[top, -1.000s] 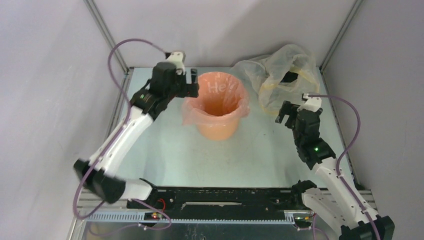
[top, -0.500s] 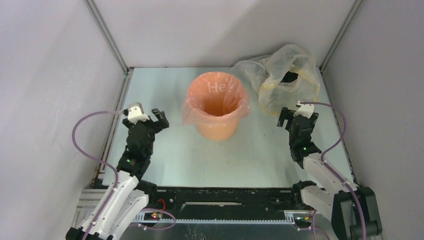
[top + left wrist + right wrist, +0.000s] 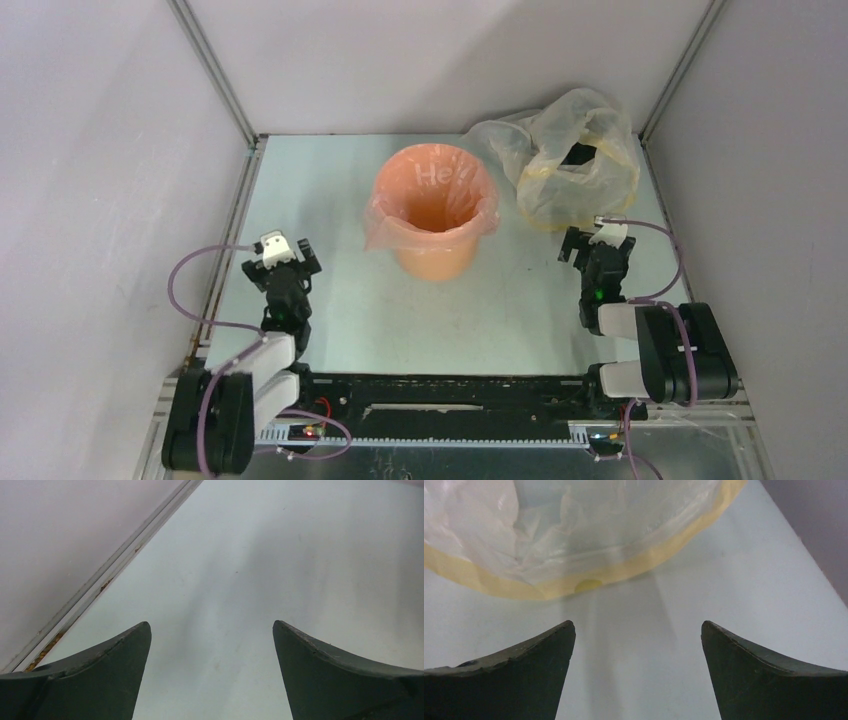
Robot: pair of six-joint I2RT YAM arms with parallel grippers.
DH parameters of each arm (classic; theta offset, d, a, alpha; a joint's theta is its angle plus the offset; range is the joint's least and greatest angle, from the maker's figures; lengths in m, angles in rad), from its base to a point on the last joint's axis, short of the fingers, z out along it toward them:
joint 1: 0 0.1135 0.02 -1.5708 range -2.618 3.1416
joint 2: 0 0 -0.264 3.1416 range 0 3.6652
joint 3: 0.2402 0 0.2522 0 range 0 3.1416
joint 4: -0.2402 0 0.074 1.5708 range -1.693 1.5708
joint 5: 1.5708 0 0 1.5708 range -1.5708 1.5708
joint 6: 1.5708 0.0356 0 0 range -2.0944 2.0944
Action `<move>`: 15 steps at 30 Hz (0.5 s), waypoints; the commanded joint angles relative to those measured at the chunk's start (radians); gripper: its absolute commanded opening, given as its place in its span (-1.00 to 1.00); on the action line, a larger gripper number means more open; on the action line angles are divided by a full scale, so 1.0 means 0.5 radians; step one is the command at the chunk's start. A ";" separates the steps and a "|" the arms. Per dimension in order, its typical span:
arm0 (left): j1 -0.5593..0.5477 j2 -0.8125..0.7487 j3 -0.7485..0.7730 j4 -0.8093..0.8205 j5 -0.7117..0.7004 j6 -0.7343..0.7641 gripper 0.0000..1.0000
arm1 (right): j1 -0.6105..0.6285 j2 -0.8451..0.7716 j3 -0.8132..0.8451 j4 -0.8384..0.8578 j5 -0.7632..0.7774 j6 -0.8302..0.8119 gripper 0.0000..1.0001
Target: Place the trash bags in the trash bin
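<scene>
Left pincer (image 3: 282, 266) and right pincer (image 3: 594, 246) hang spread and empty, low at the near sides of the tabletop (image 3: 400, 320); between and beyond them the orange bin (image 3: 436, 256) stands upright, pink bag (image 3: 379, 229) lining it, hem folded over the rim, roughly equidistant from both; farther right lies a yellowish bag (image 3: 570, 150).

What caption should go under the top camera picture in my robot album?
Pink trash bag lining the orange bin; left claw and right claw open, empty, well apart from it.
</scene>
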 commanded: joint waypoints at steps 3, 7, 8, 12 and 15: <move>0.158 0.520 0.134 0.691 0.386 0.109 1.00 | -0.023 -0.009 0.015 0.292 -0.088 0.000 0.99; 0.158 0.612 0.209 0.627 0.445 0.122 1.00 | -0.026 -0.007 0.014 0.299 -0.091 0.002 0.99; 0.158 0.640 0.191 0.697 0.442 0.122 1.00 | -0.026 -0.007 0.013 0.299 -0.094 -0.003 0.99; 0.158 0.632 0.189 0.674 0.445 0.119 1.00 | -0.026 -0.007 0.013 0.301 -0.094 0.001 0.99; 0.158 0.635 0.191 0.674 0.445 0.119 1.00 | -0.026 -0.005 0.013 0.300 -0.095 -0.002 0.99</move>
